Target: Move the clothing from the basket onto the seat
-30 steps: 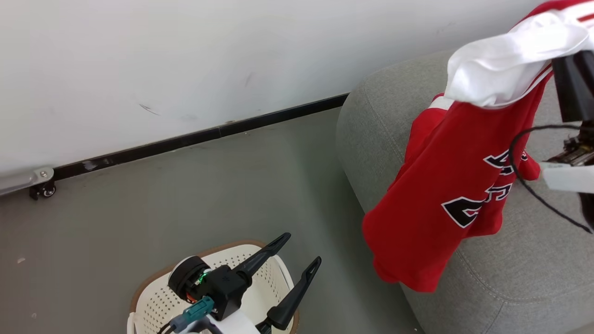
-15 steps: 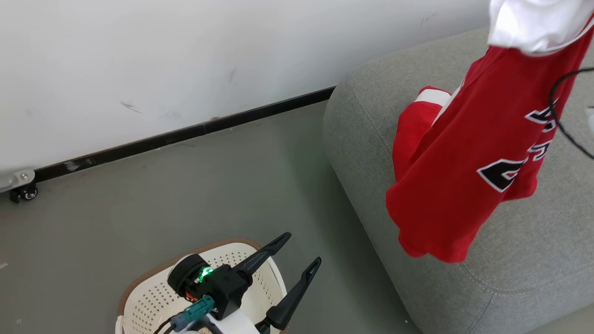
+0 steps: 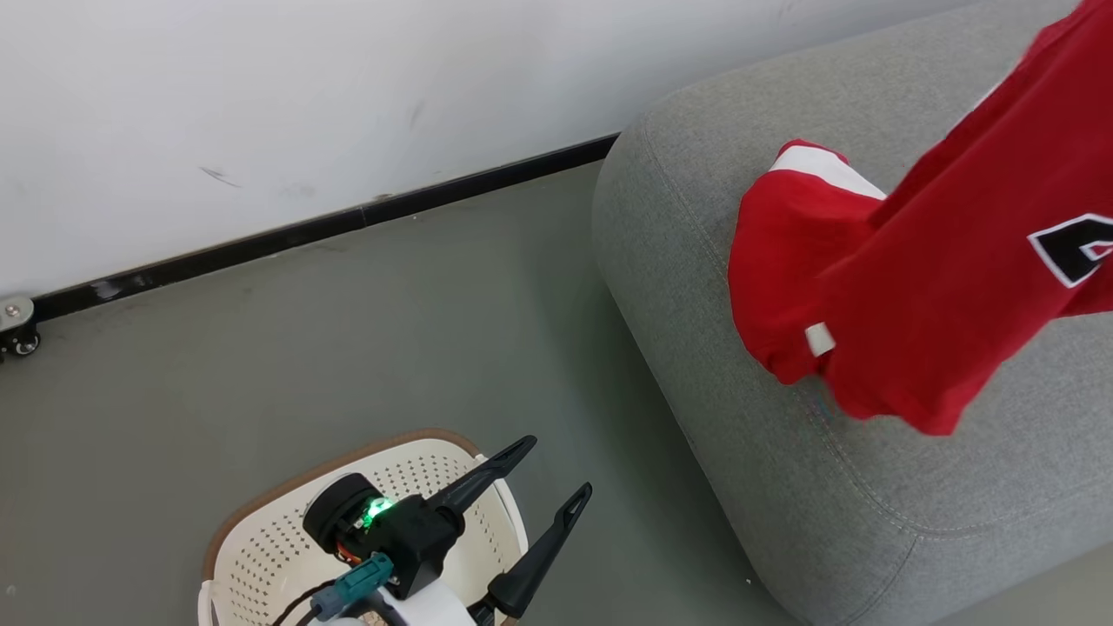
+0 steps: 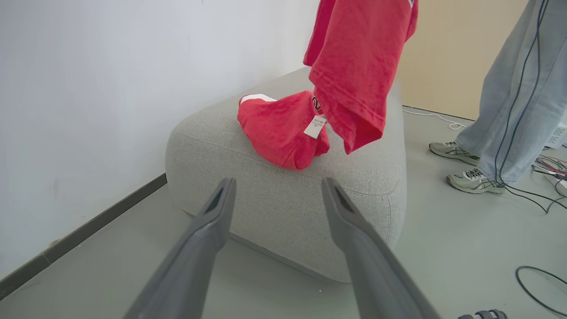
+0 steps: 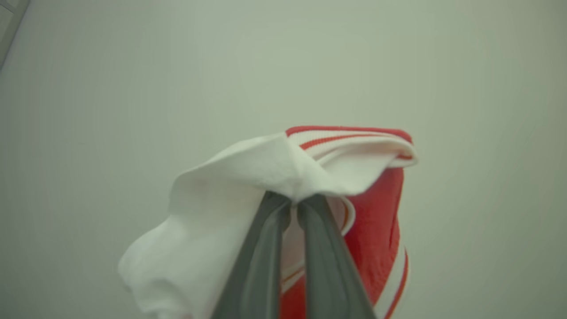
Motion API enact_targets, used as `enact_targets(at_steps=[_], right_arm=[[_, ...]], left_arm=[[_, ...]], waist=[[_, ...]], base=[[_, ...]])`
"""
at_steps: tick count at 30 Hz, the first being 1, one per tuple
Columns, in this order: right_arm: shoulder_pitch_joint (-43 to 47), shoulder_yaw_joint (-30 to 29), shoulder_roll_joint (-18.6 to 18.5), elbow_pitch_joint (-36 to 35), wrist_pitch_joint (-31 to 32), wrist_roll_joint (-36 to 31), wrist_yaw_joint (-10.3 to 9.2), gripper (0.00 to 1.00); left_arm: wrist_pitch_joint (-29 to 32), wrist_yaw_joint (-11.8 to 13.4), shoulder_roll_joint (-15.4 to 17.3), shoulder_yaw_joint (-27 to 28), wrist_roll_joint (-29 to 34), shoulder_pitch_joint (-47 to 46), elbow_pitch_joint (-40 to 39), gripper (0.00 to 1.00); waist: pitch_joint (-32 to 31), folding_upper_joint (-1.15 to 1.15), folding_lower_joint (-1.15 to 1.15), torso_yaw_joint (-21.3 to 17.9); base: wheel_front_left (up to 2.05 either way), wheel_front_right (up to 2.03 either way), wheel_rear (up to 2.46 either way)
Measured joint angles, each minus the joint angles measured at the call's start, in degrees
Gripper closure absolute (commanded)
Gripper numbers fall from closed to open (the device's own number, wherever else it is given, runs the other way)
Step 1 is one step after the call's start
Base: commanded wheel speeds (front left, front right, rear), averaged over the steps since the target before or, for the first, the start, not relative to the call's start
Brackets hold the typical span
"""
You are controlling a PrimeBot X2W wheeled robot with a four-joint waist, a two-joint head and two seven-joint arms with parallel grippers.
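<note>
A red garment of the clothing [image 3: 983,261] hangs above the grey seat [image 3: 783,487], its hem just over the cushion. My right gripper [image 5: 294,199] is shut on that garment's white collar part. Another red garment [image 3: 783,269], with white trim and a tag, lies bunched on the seat; it also shows in the left wrist view [image 4: 279,128] beside the hanging garment [image 4: 359,66]. My left gripper [image 3: 554,469] is open and holds nothing above the cream basket [image 3: 261,565], aimed toward the seat [image 4: 288,212]. My left arm hides much of the basket's inside.
A white wall with a black baseboard [image 3: 304,230] runs behind the grey floor. A small caster [image 3: 17,335] sits at the far left. A person's legs [image 4: 509,88] stand to the right of the seat, with cables [image 4: 540,274] on the floor nearby.
The head camera has turned, shifting the whole picture. The held garment has travelled from the seat's near edge further over the cushion, uncovering the bunched garment. My left gripper stays open.
</note>
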Motion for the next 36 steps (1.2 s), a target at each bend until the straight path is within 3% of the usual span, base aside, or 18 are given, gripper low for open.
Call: enact_targets(at_steps=[5,20,28,36], right_arm=[[-0.9,-2.2,-0.1,0.2,0.0,-0.4,0.01,1.00],[-6.7,-4.4,-5.0,7.7,-0.1,-0.7,0.01,1.00],[-6.9,-4.8,-4.1,13.3,0.1,-2.7,0.01,1.00],[-8.1,-4.8,0.1,17.8,0.2,-3.7,0.01,1.00]], left_arm=[[0.0,0.0,1.1,-0.3,0.0,-0.8,-0.2,0.00],[0.4,0.0,2.1,-1.6,-0.4,-1.9,-1.3,0.00],[0.9,0.0,3.4,-2.4,-0.4,-3.4,-3.0,0.00],[0.9,0.0,3.8,-4.9,-0.4,-5.5,-5.9,0.00]], waist=[[0.9,0.00,0.00,-0.5],[4.2,0.00,0.00,-1.6],[6.6,0.00,0.00,-1.5],[9.6,0.00,0.00,-1.2]], base=[[0.00,0.00,0.00],[0.00,0.00,0.00],[0.00,0.00,0.00],[0.00,0.00,0.00]])
